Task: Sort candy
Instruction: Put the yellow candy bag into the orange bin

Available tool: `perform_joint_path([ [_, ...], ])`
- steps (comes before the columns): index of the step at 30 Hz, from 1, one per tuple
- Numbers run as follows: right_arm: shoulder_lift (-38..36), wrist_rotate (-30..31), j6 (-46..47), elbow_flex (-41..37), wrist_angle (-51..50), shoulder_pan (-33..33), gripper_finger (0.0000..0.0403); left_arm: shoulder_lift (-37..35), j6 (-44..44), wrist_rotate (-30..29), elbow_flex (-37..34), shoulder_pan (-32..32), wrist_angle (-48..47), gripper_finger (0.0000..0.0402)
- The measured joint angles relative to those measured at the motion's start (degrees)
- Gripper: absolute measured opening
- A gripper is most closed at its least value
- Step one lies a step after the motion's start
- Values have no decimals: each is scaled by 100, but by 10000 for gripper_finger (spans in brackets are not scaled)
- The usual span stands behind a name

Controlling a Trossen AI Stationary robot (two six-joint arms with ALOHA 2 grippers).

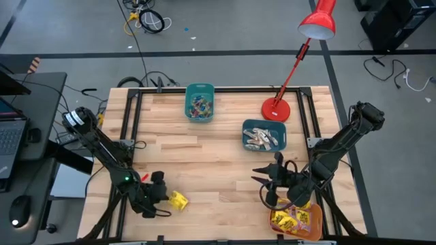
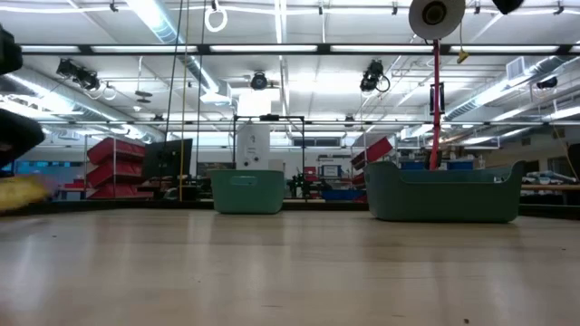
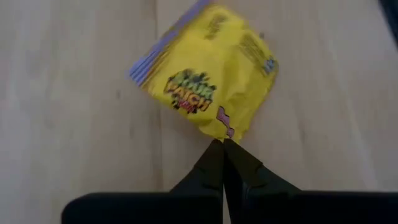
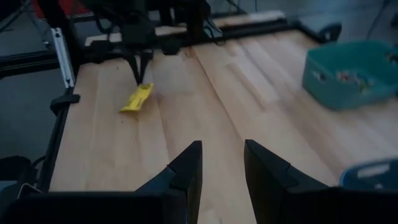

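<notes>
Your left gripper (image 3: 222,144) sits low over the near-left part of the table (image 1: 218,160), its two fingers pressed together on the corner of a yellow packet (image 3: 208,78) of sour candy; the pinch takes only the crimped edge, so most of the wrapper hangs free ahead of the tips. In the right wrist view that same yellow packet (image 4: 137,98) looks tilted, one end on or close to the wood, so judge it as gripped but barely raised, if at all. A corner hold like this is light, and the packet could swing or slip if you move fast. Your right gripper (image 4: 222,163) waits over the near-right part of the table with its fingers apart and nothing between them, just beside the orange bin (image 1: 297,221) that already holds other yellow packets, which is very likely where this one belongs. That leaves a carry across the whole near edge of the table. The other sweets are already parted by kind: small coloured pieces in the teal bin (image 1: 199,102) at the far side, pale stick-shaped pieces in the second teal bin (image 1: 264,135) beside the red lamp (image 1: 276,109). A small red piece also lies loose on the wood beside your left arm.
</notes>
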Motion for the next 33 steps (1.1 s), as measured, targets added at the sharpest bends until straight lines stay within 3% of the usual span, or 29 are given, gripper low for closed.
perform_joint_path([
  [7,392,-12,-1827,1,1326,-260,105,-2,389,-1058,32,4,34,1],
  [11,819,-124,-2190,2,2017,-625,105,-2,1122,-1920,34,2,324,0],
  [17,1449,-1172,-2579,4,2788,-1249,105,-9,2326,-2681,41,53,1022,0],
  [24,2153,-2148,-2870,4,4023,-1802,105,-13,2717,-2624,43,223,1293,0],
  [29,2262,-2398,-2727,61,3858,-1998,105,-13,2657,-1299,45,291,1320,2],
  [33,2245,-2349,-2932,68,3991,-1996,105,90,2603,-1137,45,297,1486,31],
])
